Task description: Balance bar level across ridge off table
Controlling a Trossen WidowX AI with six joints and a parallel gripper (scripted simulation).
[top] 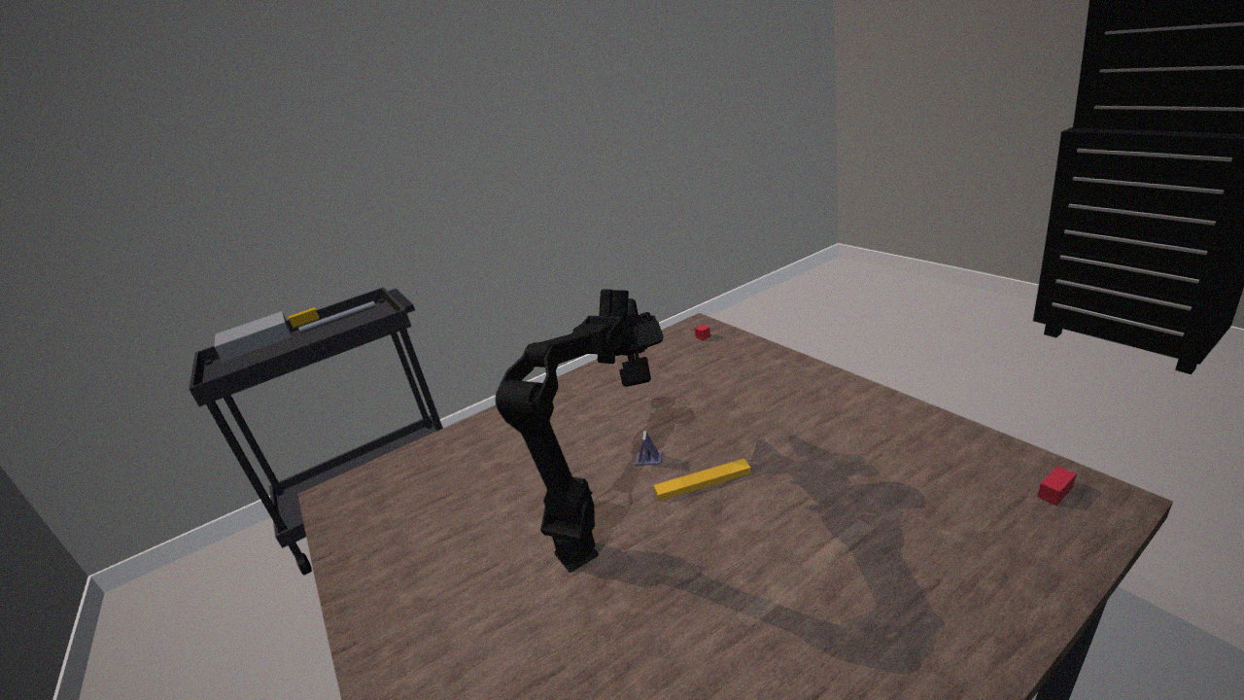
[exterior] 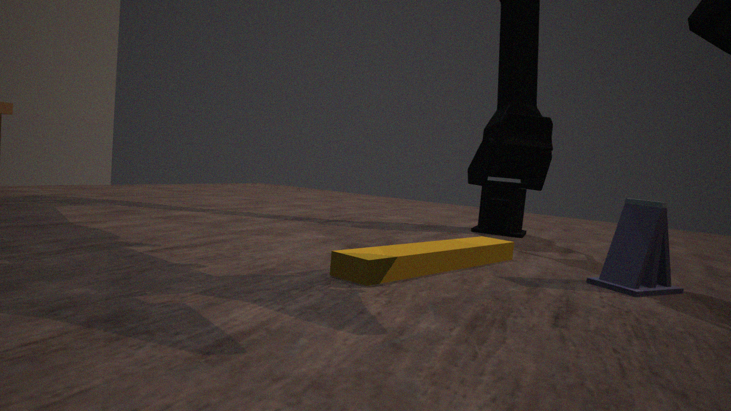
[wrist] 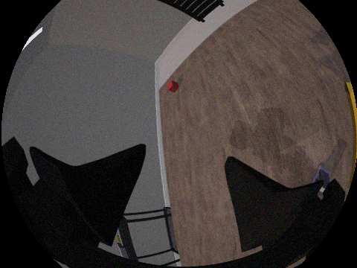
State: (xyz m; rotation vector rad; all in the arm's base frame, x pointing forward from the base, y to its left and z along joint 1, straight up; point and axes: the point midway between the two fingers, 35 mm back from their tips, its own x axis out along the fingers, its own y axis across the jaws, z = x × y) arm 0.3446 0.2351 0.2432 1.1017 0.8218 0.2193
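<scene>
bar (top: 702,478) — yellow | ridge (top: 647,449) — grey-blue | table (top: 870,557) — brown woodgrain | arm (top: 543,435) — black

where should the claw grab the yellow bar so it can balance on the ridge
Probably at mid-length of the yellow bar, coming straight down from above with the open claw closing across its narrow width. It lies flat on the table, long and thin, so only the long side faces are grippable, and a centred hold should set level on the ridge.
</scene>
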